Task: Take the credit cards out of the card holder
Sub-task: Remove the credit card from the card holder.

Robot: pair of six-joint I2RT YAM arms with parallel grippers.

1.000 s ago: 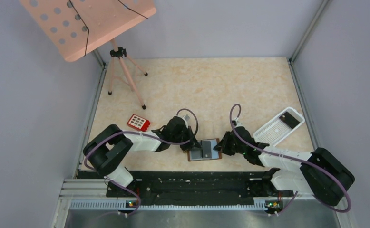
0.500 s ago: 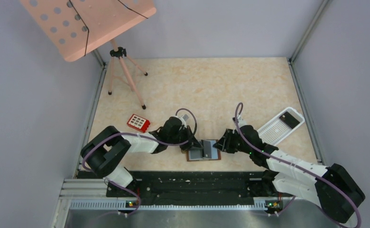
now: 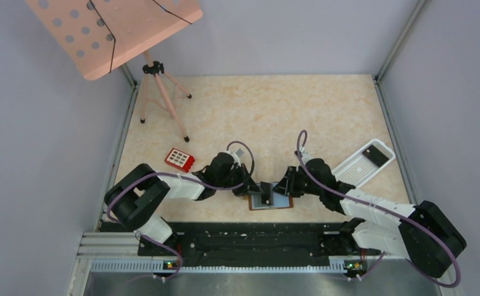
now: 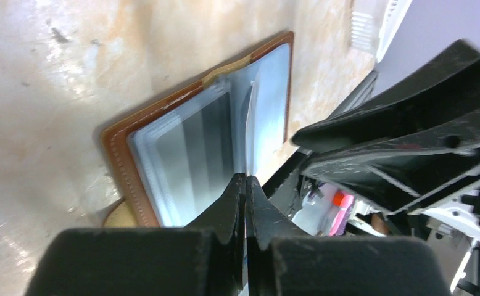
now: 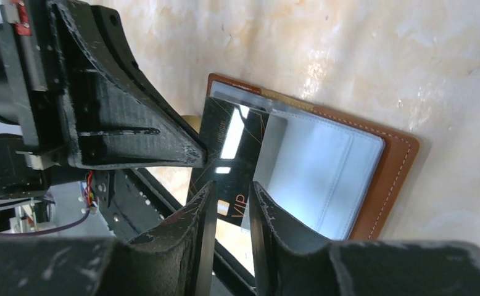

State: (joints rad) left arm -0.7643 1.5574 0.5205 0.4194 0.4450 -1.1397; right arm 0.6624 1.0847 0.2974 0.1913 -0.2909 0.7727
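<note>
The card holder [image 3: 273, 202] lies open on the beige marbled table [image 3: 274, 105], near its front edge, between the two grippers. Plain grey walls close the table in on three sides. A pink perforated music stand [image 3: 114, 31] on a tripod fills the far left corner. A red keypad block [image 3: 179, 159] lies left of the arms, and a white perforated tray [image 3: 355, 168] with a dark item in it lies to the right, both well apart from the holder.

From above, the holder is only a small brown-edged patch, partly hidden by the arms. The left wrist view shows its stitched brown border, its blue-grey inside, and a thin leaf standing on edge from the fold. The left gripper [image 4: 245, 185] has its jaws pressed together on that leaf. Only the right wrist view shows the leaf's face clearly. It is a black card [image 5: 225, 145] with gold "VIP" lettering, and clear plastic shows around its upper edge. The right gripper [image 5: 232, 200] has its jaws a little apart, with the card's lower end showing in the gap. Whether they touch the card cannot be told.
</note>
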